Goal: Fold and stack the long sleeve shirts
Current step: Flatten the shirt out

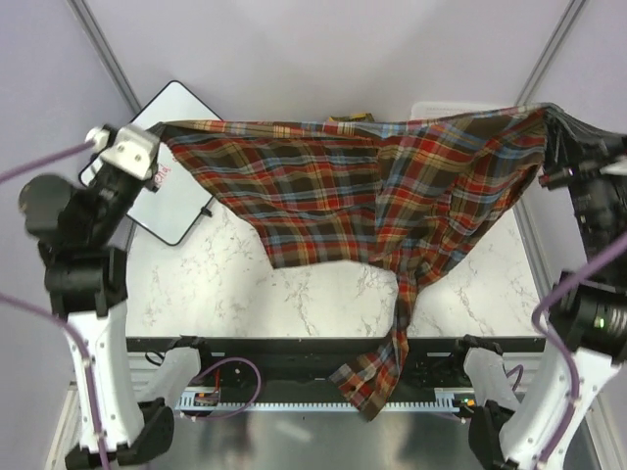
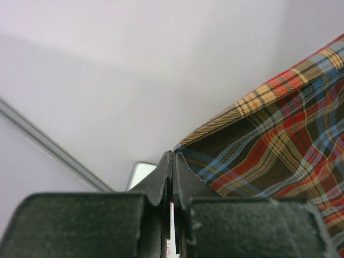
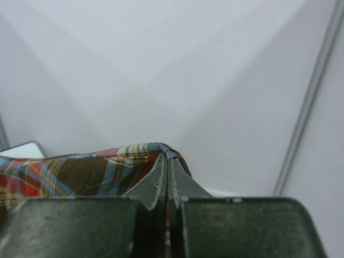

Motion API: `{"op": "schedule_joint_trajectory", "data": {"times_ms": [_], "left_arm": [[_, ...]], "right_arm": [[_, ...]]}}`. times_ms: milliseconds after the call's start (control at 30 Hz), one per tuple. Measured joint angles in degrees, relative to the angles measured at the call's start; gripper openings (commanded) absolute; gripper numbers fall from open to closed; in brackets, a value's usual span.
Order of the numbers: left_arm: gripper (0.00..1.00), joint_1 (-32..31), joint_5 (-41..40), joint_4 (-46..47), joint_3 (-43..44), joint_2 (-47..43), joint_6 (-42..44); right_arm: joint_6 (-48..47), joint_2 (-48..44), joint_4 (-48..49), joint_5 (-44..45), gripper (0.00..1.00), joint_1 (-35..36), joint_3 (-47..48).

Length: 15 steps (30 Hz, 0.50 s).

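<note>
Look at the back left of the white marbled bench (image 1: 294, 294): a flat white panel with a dark rim and rounded corners (image 1: 181, 211) lies there, and the left arm's wrist hangs over its corner. At the back right, the rim of a pale box (image 1: 456, 106) peeks over the cloth. Beside it, mid-back, a small yellowish scrap (image 1: 351, 118) shows above the cloth's top edge; I cannot tell what it is. A black rail (image 1: 294, 345) runs along the near edge, with purple cables looping by both arm bases.

Now the red-brown plaid flannel shirt with blue and yellow lines (image 1: 392, 186): it is stretched in the air between the two arms, well above the bench, hiding most of the back half. One sleeve (image 1: 377, 377) dangles down over the rail and off the near edge.

The left fingers (image 2: 158, 185) are clenched tight on the shirt's left corner, with the cloth pinched in the seam between them. The right fingers (image 3: 153, 183) are pressed together the same way, gripping the shirt's right corner, its folded edge bunched at their tips.
</note>
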Motion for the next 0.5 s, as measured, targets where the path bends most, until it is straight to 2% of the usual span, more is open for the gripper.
{"op": "schedule_joint_trajectory", "data": {"times_ms": [267,500], "left_arm": [[0.02,0.1,-3.6,0.1,4.7,-16.8,-0.2],[0.02,0.2,-8.3,-0.2,12.9,-17.6,-0.3]], "right_arm": [[-6.8,-12.7,-1.4,13.8,0.00,0.3,9.0],[-10.7,-13.5,-2.8,20.6,0.00,2.3,21.3]]}}
